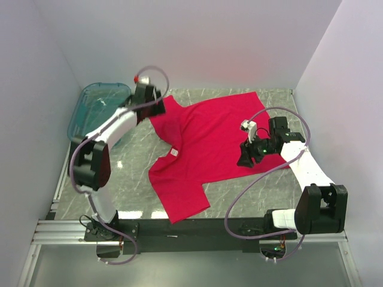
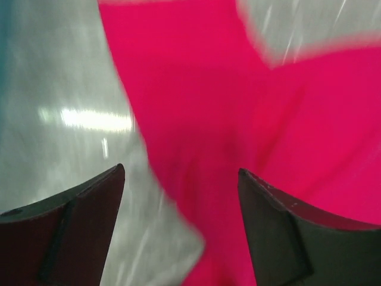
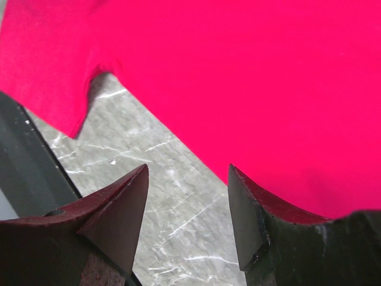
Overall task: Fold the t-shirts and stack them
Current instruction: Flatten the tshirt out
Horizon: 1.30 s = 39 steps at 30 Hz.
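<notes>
One bright red t-shirt (image 1: pixel 206 140) lies spread flat on the grey marble table, its small white neck label (image 1: pixel 174 153) toward the left. My left gripper (image 1: pixel 154 109) is open and empty above the shirt's far-left sleeve; the left wrist view shows red cloth (image 2: pixel 238 107) between and beyond the open fingers (image 2: pixel 89 214). My right gripper (image 1: pixel 246 156) is open and empty over the shirt's near-right edge; the right wrist view shows the shirt's hem (image 3: pixel 256 89) just beyond the fingertips and bare table (image 3: pixel 178 196) between them.
A see-through teal plastic tub (image 1: pixel 99 110) stands at the far left, next to the left arm. White walls close in the table on three sides. A black rail (image 1: pixel 197 227) with the arm bases runs along the near edge.
</notes>
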{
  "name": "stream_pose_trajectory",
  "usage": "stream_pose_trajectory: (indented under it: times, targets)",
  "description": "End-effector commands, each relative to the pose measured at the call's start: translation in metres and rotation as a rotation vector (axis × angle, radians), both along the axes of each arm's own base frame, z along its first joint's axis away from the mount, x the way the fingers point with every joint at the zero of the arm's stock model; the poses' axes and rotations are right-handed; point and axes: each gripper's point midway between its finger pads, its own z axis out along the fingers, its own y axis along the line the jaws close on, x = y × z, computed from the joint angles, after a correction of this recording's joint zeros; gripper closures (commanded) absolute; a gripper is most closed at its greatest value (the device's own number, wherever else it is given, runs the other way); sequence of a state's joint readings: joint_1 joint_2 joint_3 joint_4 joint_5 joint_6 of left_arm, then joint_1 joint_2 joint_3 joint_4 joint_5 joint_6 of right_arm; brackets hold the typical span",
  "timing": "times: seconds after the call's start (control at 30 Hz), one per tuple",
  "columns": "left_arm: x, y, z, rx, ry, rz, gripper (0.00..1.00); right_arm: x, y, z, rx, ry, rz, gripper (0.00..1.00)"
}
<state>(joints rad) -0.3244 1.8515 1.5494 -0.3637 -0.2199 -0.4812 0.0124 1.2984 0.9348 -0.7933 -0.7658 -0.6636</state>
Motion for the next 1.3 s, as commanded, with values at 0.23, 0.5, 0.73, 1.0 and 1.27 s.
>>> stream_pose_trajectory:
  times: [0.23, 0.5, 0.73, 1.0, 1.27]
  targets:
    - [-0.129, -0.021, -0.081, -0.385, 0.263, 0.039, 0.26, 0.013, -0.012, 0.01, -0.056, -0.075, -0.068, 0.38]
    - [-0.136, -0.044, -0.088, -0.461, 0.282, -0.061, 0.24, 0.015, -0.028, 0.001, -0.149, -0.093, -0.109, 0.37]
    - [-0.102, -0.06, -0.085, -0.473, 0.299, -0.084, 0.25, 0.014, -0.025, -0.001, -0.126, -0.071, -0.103, 0.37]
    - [-0.096, -0.073, -0.122, -0.486, 0.378, -0.08, 0.37, 0.013, -0.024, -0.003, -0.125, -0.069, -0.098, 0.37]
    - [-0.065, 0.004, -0.09, -0.24, 0.243, 0.113, 0.99, 0.012, -0.026, -0.004, -0.135, -0.074, -0.096, 0.37]
